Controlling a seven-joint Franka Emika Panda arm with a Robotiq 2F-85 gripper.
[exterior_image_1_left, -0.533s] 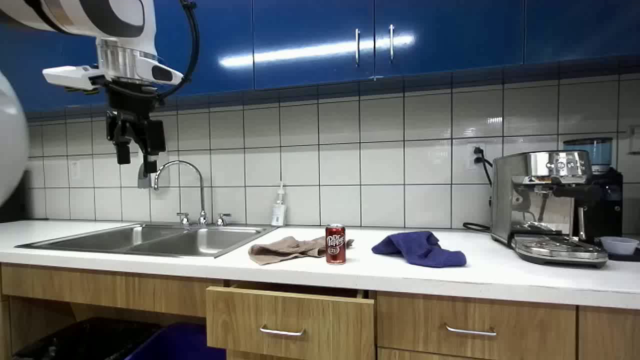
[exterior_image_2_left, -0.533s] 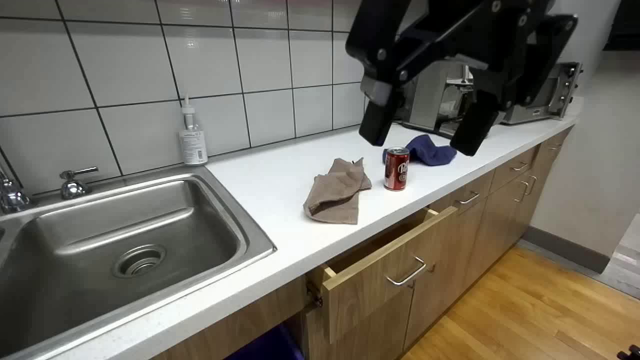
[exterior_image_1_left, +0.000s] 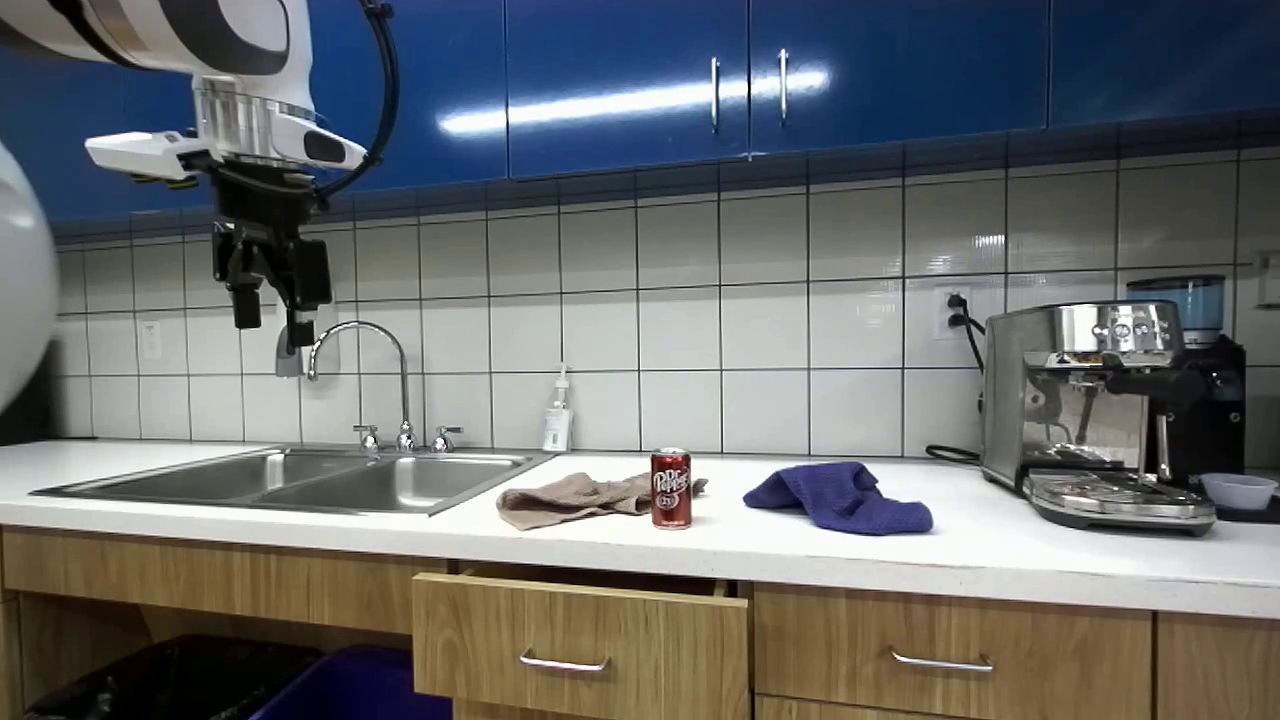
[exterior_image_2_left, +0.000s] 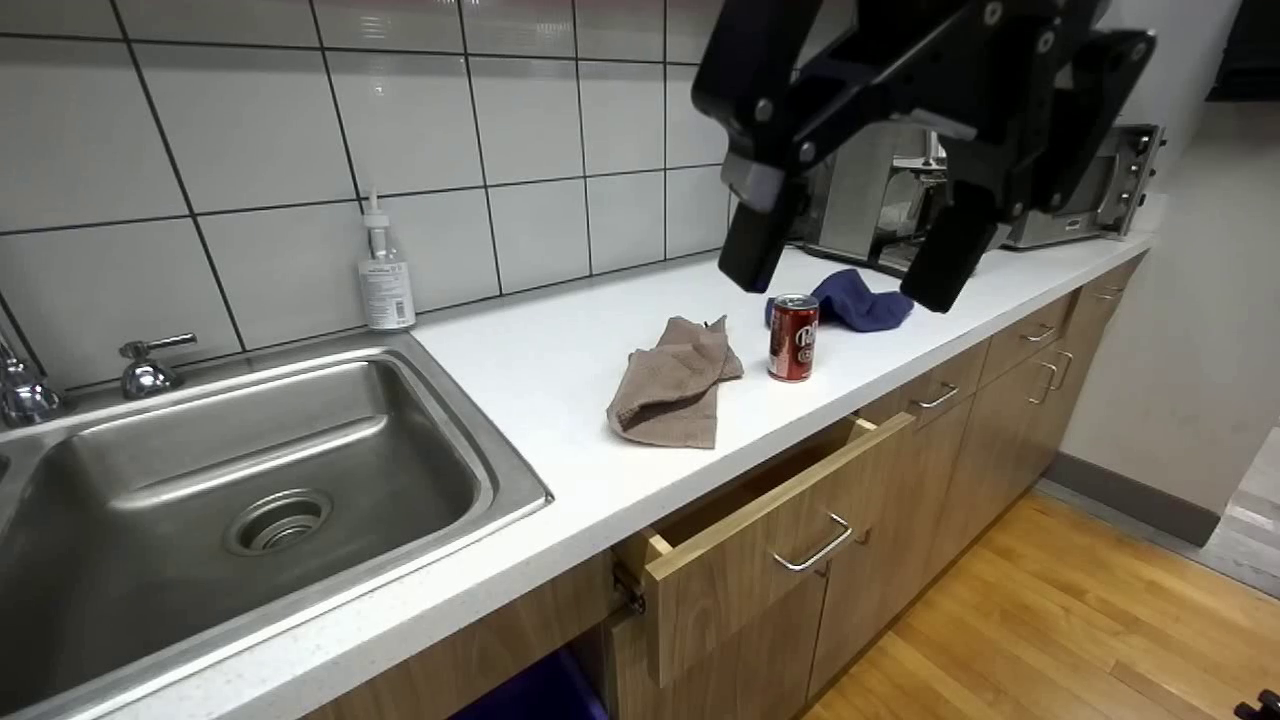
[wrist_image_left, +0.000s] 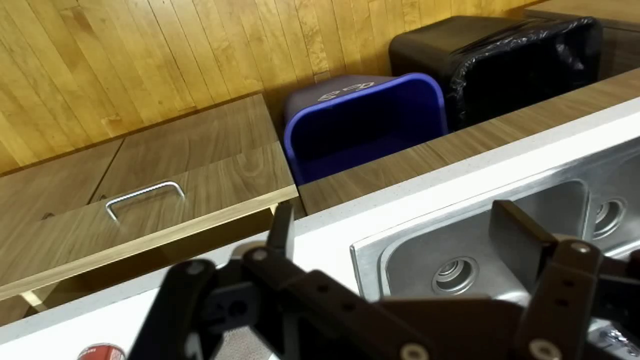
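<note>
Gripper (exterior_image_2_left: 838, 285): fingers spread wide, high above the counter (exterior_image_2_left: 545, 350) | Brown cloth (exterior_image_2_left: 675, 385): well below the gripper, near the sink (exterior_image_2_left: 380, 440) | Red can (exterior_image_2_left: 791, 340): likewise well below (upright, just beside the cloth) | Drawer (exterior_image_2_left: 735, 575): partly out under the counter's edge

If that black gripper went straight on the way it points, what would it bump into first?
Probably the white countertop beside the sink: the wrist view shows it between the fingertips of the open gripper. Depth is unclear, so the sink or the purple bin below might come first.
</note>
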